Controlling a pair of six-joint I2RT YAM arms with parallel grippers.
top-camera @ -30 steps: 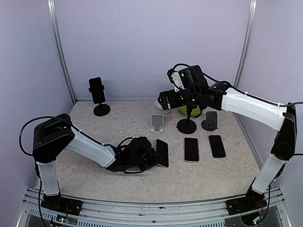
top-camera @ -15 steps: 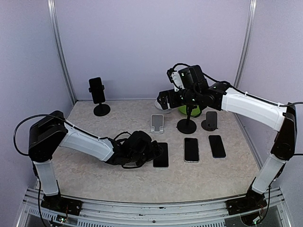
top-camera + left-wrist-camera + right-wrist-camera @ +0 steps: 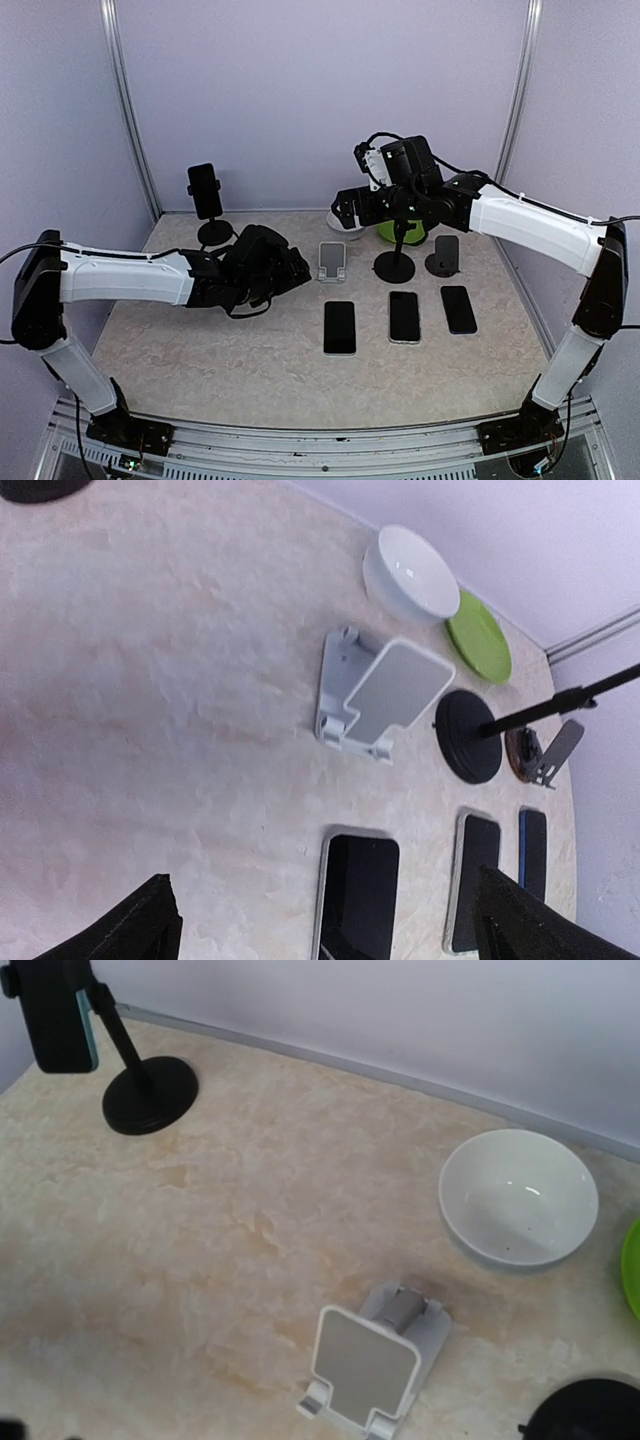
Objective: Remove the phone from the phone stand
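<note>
Pulled left hand (image 3: 292, 268) back and up from phone (image 3: 339, 327), now lying flat on desk (image 3: 200, 350) in front of white phone stand (image 3: 332, 261), apart from it. Fingers (image 3: 140, 930) spread wide, gripping nothing. Right hand (image 3: 345, 212) raised behind; its fingers are open.

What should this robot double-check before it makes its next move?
1. Left gripper empty, fingers spread apart: ok.
2. Black phone held upright in the back-left stand, not yet removed and there to be taken: ok.
3. Flat phones lying apart from one another on the table: ok.
4. White stand holds nothing: ok.
5. Right gripper open: ok.
</note>
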